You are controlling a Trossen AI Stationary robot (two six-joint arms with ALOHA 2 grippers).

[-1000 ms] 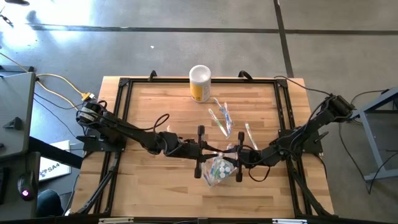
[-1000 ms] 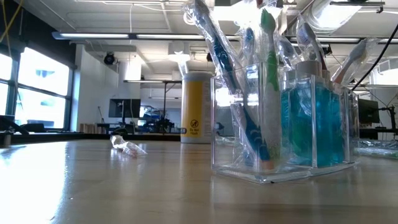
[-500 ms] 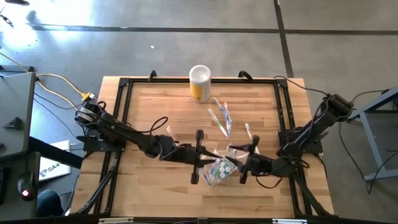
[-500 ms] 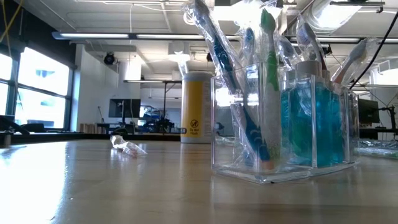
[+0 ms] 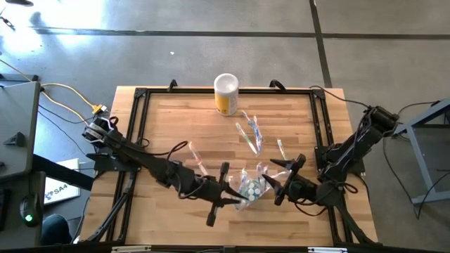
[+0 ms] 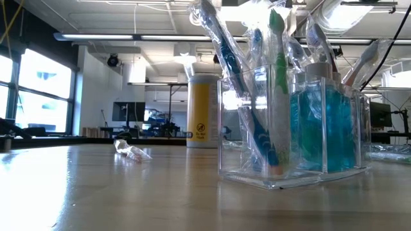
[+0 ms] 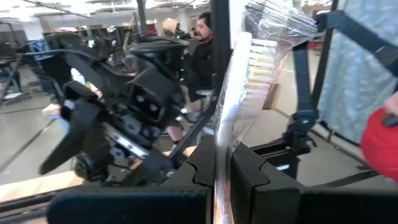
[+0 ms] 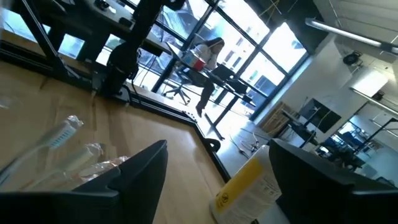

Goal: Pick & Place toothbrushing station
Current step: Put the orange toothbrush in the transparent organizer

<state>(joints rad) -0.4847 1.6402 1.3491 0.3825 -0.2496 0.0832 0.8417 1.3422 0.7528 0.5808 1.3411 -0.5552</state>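
The toothbrushing station [image 5: 250, 188], a clear holder with several toothbrushes and teal tubes [image 6: 321, 128], stands on its base on the table's near middle. My left gripper [image 5: 228, 195] is level on the station's left and shut on a wrapped toothbrush [image 7: 245, 68]. My right gripper [image 5: 280, 181] stands open just right of the station, with nothing between its fingers [image 8: 230, 180]. Loose wrapped toothbrushes [image 5: 251, 133] lie flat on the table farther back. My left gripper pinches the wrapped toothbrush by its handle [image 7: 219, 163] between its two fingers. The bristle head in its clear wrap [image 7: 252, 62] sticks out past the fingertips. The fingers hide the handle's other end, and the brush touches no table that I can see.
A yellow canister with a white lid [image 5: 226, 93] stands at the far middle. Another wrapped brush [image 5: 281, 149] lies by the right gripper. A black frame [image 5: 140, 98] rims the wooden table. A person shows beyond the table in the left wrist view [image 7: 202, 50].
My right gripper has opened, rolled about, and drawn back from the station toward the table's right. My left gripper, staying shut, has swung toward the near edge. The station has kept its place.
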